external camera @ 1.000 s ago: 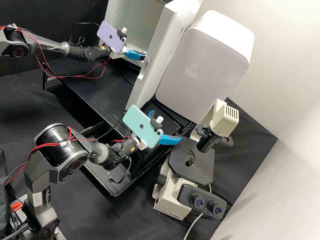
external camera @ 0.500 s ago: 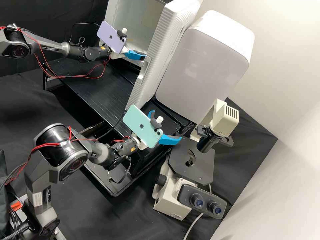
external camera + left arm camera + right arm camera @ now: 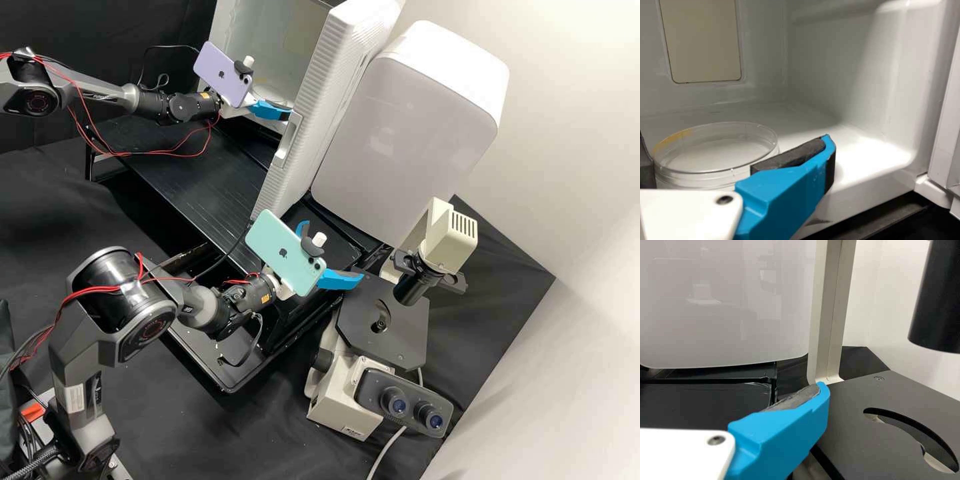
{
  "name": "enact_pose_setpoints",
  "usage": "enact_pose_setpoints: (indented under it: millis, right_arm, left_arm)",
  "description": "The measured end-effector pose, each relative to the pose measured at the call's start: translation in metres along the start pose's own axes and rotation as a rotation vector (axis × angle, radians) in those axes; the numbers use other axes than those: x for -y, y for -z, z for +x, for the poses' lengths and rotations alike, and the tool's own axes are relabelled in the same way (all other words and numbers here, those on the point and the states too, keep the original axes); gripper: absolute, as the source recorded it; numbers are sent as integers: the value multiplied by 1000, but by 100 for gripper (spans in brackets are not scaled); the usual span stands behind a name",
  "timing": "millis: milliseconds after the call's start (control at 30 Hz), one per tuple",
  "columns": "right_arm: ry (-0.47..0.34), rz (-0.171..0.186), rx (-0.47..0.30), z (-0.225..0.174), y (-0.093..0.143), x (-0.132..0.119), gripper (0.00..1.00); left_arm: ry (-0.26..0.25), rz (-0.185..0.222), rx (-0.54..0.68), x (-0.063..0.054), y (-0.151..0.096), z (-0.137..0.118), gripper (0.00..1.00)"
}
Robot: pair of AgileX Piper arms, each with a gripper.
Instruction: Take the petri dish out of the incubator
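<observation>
Evidently the petri dish lies flat on the white floor of the incubator, at about 11 o'clock on the table, with my left pincer set around its wall; whether it is clamped yet I cannot tell. I judge it light, slick, brittle plastic, so I should hold its sides gently and level.
</observation>
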State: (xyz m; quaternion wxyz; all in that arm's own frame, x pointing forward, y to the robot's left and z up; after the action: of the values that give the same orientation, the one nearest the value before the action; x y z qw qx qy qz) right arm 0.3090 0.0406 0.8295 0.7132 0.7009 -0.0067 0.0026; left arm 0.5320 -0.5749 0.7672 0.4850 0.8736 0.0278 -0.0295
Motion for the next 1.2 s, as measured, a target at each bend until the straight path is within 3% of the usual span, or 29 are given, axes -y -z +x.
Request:
enact_pose_setpoints:
  millis: [1200]
  right_arm:
    - [0,0,0,0,0,0,100]
  left_arm:
    - [8,-1,-10,-2,-1,0,0]
